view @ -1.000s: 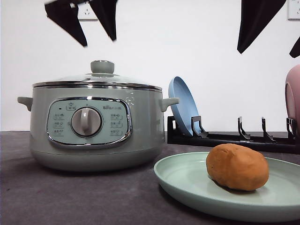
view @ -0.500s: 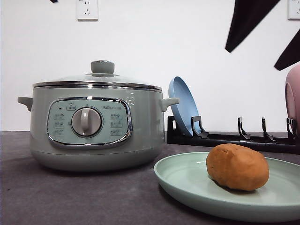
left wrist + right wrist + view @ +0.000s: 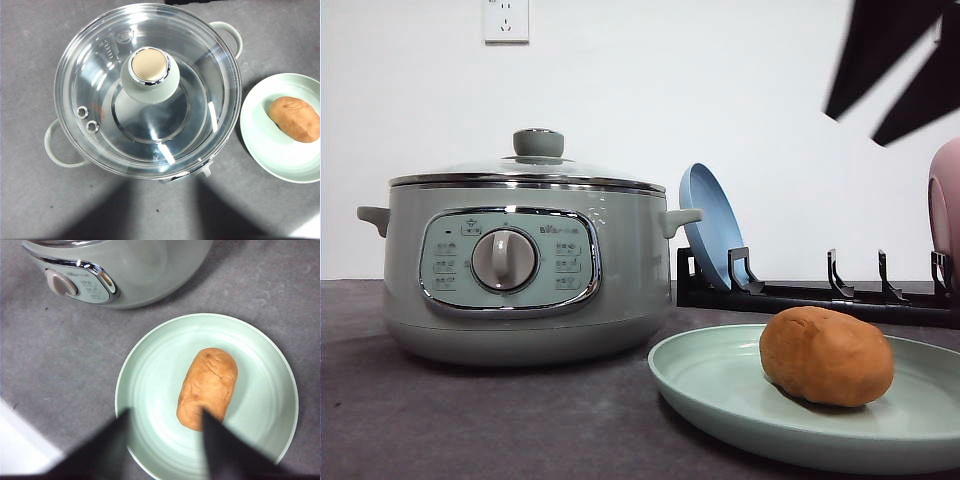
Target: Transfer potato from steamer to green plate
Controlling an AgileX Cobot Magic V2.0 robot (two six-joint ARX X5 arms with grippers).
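The potato (image 3: pixel 826 355) lies on the green plate (image 3: pixel 720 390), right of the steamer (image 3: pixel 520 265). The steamer's glass lid (image 3: pixel 150 90) is on. My right gripper (image 3: pixel 900 85) hangs high above the plate, open and holding nothing. From its wrist camera the right gripper (image 3: pixel 165 440) is over the plate (image 3: pixel 150 385), and the potato (image 3: pixel 207 387) lies just past its fingertips. High above the steamer, my left gripper (image 3: pixel 160 212) looks down on the lid knob (image 3: pixel 149 70), its blurred fingers spread and empty. The plate (image 3: pixel 270 150) with the potato (image 3: pixel 296 118) lies beside the pot.
A black dish rack (image 3: pixel 820 295) stands behind the plate. It holds a blue plate (image 3: pixel 712 225) upright, and a pink plate (image 3: pixel 946 200) shows at the right edge. A wall socket (image 3: pixel 506 20) sits above the steamer. The grey tabletop (image 3: pixel 470 420) is bare in front of it.
My left gripper has risen out of the top of the front view. The right gripper has shifted a little at the upper right. Potato, plate and steamer have not moved.
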